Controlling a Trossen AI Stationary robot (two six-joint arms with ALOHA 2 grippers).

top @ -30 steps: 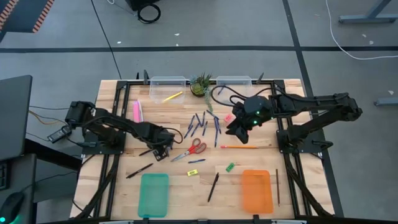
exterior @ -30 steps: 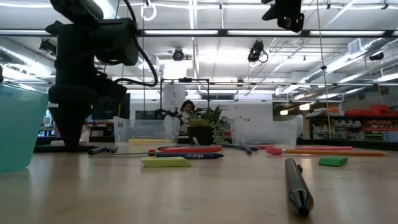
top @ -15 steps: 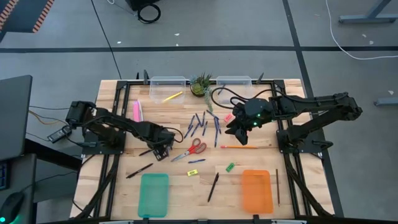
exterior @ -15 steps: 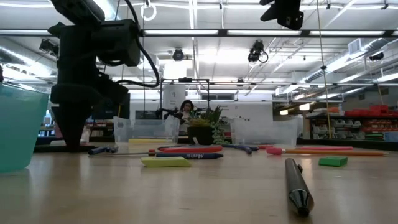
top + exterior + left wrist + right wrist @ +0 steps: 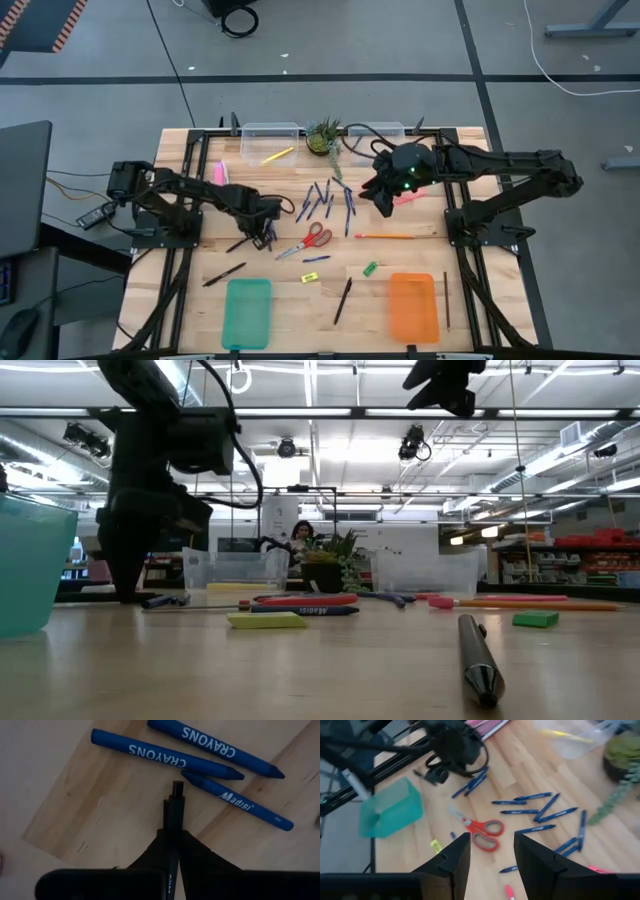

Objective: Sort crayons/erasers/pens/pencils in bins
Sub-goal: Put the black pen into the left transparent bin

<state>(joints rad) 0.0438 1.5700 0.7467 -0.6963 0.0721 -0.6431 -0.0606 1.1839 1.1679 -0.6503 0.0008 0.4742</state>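
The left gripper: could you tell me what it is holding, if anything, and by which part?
The left gripper is shut on a black pen, pinched along its shaft with one end poking out beyond the fingertips, near three blue crayons.

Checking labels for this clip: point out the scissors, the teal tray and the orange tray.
scissors (image 5: 311, 239): high view, on the red handles.
teal tray (image 5: 247, 312): high view, on its flat bare floor.
orange tray (image 5: 413, 307): high view, on its flat bare floor.
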